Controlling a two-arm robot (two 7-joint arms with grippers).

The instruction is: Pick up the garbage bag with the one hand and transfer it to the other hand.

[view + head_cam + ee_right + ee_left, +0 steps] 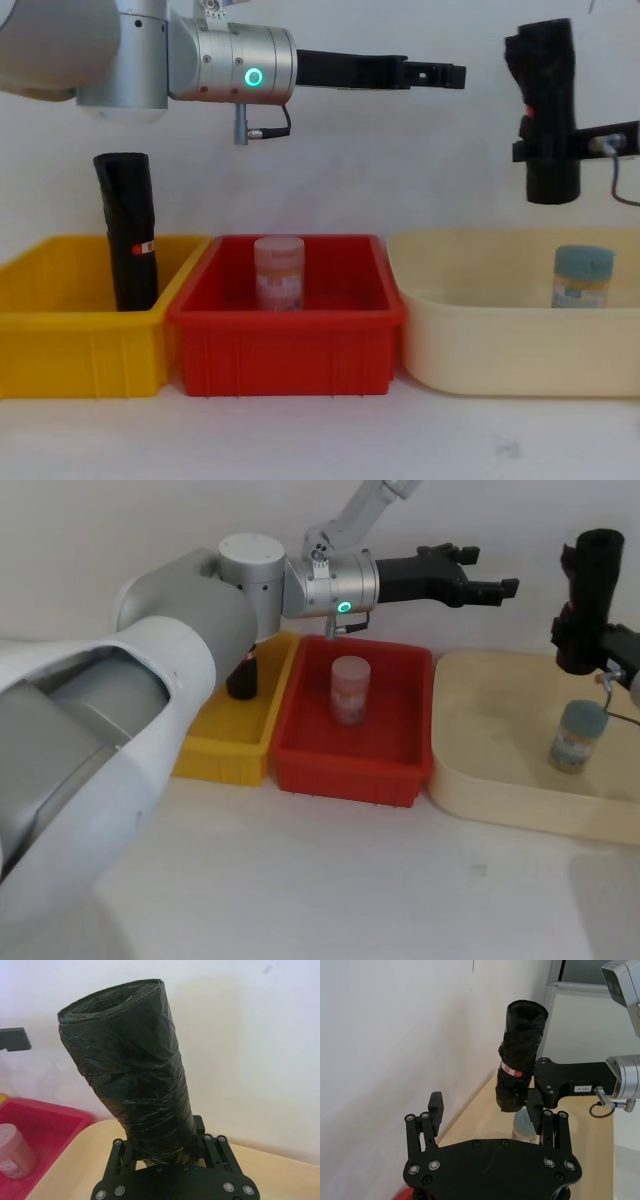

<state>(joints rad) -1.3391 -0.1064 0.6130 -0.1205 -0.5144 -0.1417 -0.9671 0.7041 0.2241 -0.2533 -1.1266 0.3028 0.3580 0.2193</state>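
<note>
The garbage bag (597,575) (548,110), a tall black roll with a small red-and-white label (511,1070), hangs upright above the cream tub. My right gripper (585,645) (560,145) (165,1152) is shut on its lower part. My left gripper (490,572) (445,75) (487,1110), on the arm with the teal-green ring (254,77), reaches out level over the red bin. It is open and holds nothing. It stops a short way to the left of the bag and does not touch it.
A second black roll (128,230) leans in the yellow bin (70,330). A pink jar (279,272) stands in the red bin (290,350). Below the held bag, a blue-lidded jar (582,275) sits in the cream tub (500,340). A white wall is close behind.
</note>
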